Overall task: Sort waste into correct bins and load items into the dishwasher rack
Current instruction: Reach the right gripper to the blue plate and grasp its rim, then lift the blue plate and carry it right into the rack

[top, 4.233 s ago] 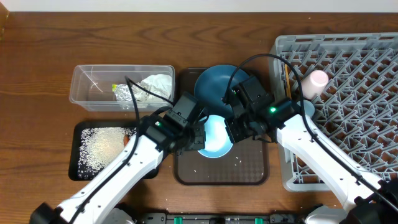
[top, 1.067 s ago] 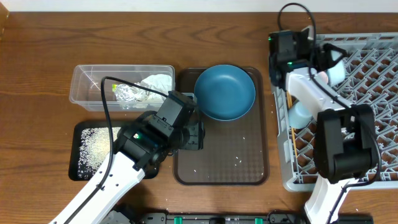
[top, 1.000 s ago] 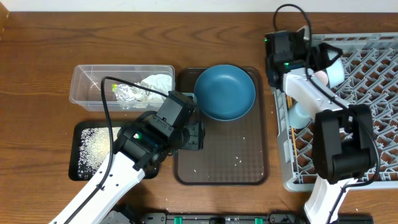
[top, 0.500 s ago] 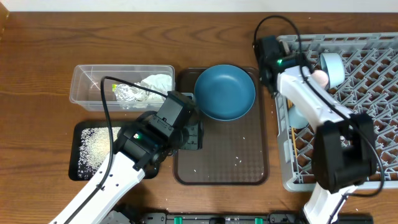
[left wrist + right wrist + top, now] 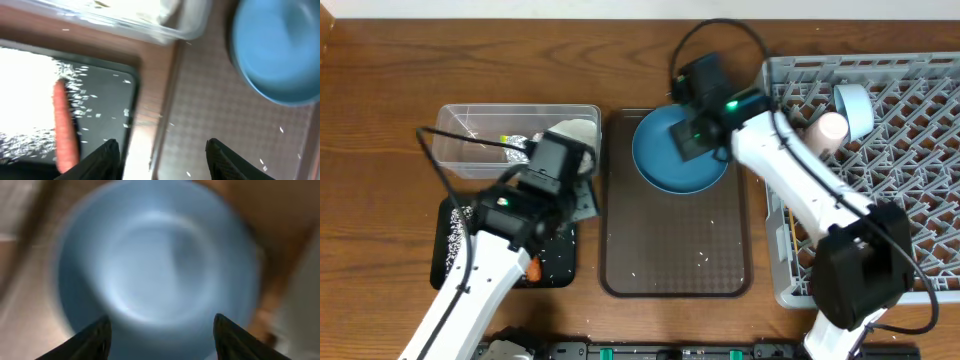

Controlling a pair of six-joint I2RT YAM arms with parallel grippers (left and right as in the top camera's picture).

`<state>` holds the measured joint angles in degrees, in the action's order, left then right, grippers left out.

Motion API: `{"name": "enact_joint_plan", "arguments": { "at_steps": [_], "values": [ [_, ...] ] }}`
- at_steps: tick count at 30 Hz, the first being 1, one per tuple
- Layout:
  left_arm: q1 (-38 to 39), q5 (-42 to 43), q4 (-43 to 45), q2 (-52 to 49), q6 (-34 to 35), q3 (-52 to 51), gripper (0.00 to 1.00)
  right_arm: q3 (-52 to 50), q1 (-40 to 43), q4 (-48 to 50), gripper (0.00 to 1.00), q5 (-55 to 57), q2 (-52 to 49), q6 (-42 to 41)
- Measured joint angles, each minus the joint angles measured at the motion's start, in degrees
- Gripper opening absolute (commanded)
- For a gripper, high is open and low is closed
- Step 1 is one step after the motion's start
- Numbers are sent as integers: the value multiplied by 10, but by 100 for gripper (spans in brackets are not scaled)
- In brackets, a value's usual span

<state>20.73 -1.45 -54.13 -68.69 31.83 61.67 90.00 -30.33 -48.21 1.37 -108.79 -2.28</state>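
Observation:
The dark-blue dish (image 5: 665, 165) lies at the back of the brown serving tray (image 5: 675, 250). My right gripper (image 5: 688, 148) hovers over it, open, and the blurred dish (image 5: 155, 265) fills its view with nothing between the fingers. My left gripper (image 5: 162, 150) is open and empty above the gap between the brown tray and the black tray (image 5: 107, 105). The orange carrot (image 5: 65, 125) and rice (image 5: 25, 80) lie in that black tray (image 5: 555, 265). Foil and white tissue (image 5: 575, 132) sit in the clear tub (image 5: 470, 140). The pink cup (image 5: 828, 130) and pale-blue bowl (image 5: 855, 105) rest in the grey rack (image 5: 900, 190).
A few rice grains (image 5: 702, 260) are scattered on the brown tray. The right arm stretches from the rack's front left corner across to the dish. The left arm comes up from the front edge over the black tray. Bare wooden table runs along the back.
My right arm has swung left from the rack to above the dark-blue dish, jaws narrowing, leaving the bowl in the rack. My left gripper moved left off the brown tray.

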Motion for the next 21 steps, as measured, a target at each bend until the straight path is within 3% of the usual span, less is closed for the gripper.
{"name": "enact_joint_plan", "arguments": {
  "at_steps": [8, 21],
  "values": [
    [-93, 8, -7, 0, -11, 0, 59, -39, -86, 68, 59, -21, 0, -49],
    [-101, 11, -25, 0, -28, 0, 59, -212, -123, 277, 50, 8, -6, -76]
  ]
}}
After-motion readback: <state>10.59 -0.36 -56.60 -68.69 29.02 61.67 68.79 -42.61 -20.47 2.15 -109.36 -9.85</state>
